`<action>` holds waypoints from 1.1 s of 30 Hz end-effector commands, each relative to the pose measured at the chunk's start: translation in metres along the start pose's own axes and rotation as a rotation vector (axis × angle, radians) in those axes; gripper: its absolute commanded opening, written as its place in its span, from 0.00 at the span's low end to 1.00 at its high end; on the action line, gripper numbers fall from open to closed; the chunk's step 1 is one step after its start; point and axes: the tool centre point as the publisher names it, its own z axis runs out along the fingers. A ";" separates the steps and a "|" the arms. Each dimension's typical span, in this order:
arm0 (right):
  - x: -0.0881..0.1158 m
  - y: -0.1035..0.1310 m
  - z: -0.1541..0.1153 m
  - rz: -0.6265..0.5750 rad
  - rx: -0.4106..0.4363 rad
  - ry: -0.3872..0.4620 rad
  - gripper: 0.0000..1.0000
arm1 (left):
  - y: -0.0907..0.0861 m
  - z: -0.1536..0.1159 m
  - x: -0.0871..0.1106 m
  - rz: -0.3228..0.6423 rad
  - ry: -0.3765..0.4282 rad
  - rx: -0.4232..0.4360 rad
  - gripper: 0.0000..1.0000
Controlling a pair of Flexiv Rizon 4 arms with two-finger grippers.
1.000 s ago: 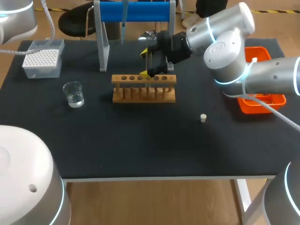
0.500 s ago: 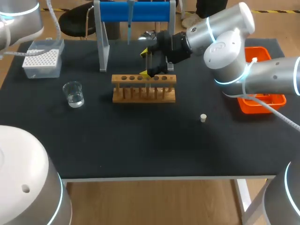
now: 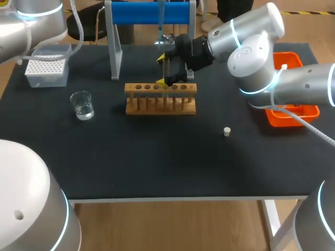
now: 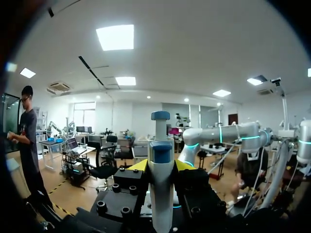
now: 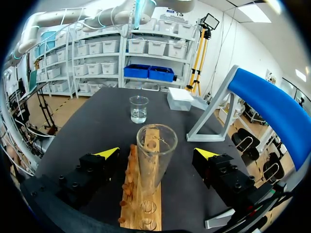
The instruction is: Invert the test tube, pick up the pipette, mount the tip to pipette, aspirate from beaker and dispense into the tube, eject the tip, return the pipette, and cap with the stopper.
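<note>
Head view first: the right arm (image 3: 261, 57) comes in from the right and reaches past the middle, with the right gripper (image 3: 167, 69) over the far side of the wooden rack (image 3: 160, 99). The test tube (image 3: 167, 73) stands upright in the rack between the 2 yellow tips.

The right wrist view settles it. The right gripper (image 5: 154, 154) has its fingers spread wide, 1 on each side of the test tube (image 5: 155, 155), and neither touches the glass. The tube's open mouth faces up and its foot sits in a rack (image 5: 143, 194) hole. Beyond the rack stands the beaker (image 5: 139, 108), with clear liquid low in it.

Over to the left wrist view: the left gripper (image 4: 161, 166) is clamped on the pipette (image 4: 161, 194), its yellow tips pressed against the white body from both sides and the blue-capped plunger pointing up.

Back in the head view, the left arm (image 3: 31, 23) is at the far left corner, and the pipette (image 3: 159, 21) hangs in front of the blue stand (image 3: 125, 13), close to the right gripper. The tip box (image 3: 47, 65) sits at the far left of the black table (image 3: 157, 157), and the beaker (image 3: 82, 104) is nearer, left of the rack. The small stopper (image 3: 227, 131) lies alone to the right, and the orange tray (image 3: 293, 112) sits at the right edge.
</note>
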 end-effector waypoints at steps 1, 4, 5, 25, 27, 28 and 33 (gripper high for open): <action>-0.001 0.000 -0.001 0.000 0.003 0.003 1.00 | 0.005 0.006 -0.009 0.001 0.018 0.011 0.00; -0.001 0.000 -0.001 0.000 0.003 0.003 1.00 | 0.006 0.008 -0.009 0.007 0.021 0.015 0.00; -0.001 0.000 -0.001 0.000 0.003 0.003 1.00 | 0.007 0.008 -0.009 0.009 0.021 0.016 0.00; -0.001 0.000 -0.001 0.000 0.003 0.003 1.00 | 0.023 0.007 -0.003 0.025 0.004 0.054 0.00; -0.001 0.000 -0.001 0.000 0.003 0.003 1.00 | 0.025 0.007 -0.003 0.023 0.003 0.056 0.00; -0.001 0.000 -0.001 0.000 0.003 0.003 1.00 | 0.025 0.007 -0.003 0.022 0.002 0.056 0.00; -0.001 0.000 -0.001 0.000 0.003 0.003 1.00 | 0.029 0.005 -0.003 0.021 -0.001 0.062 0.00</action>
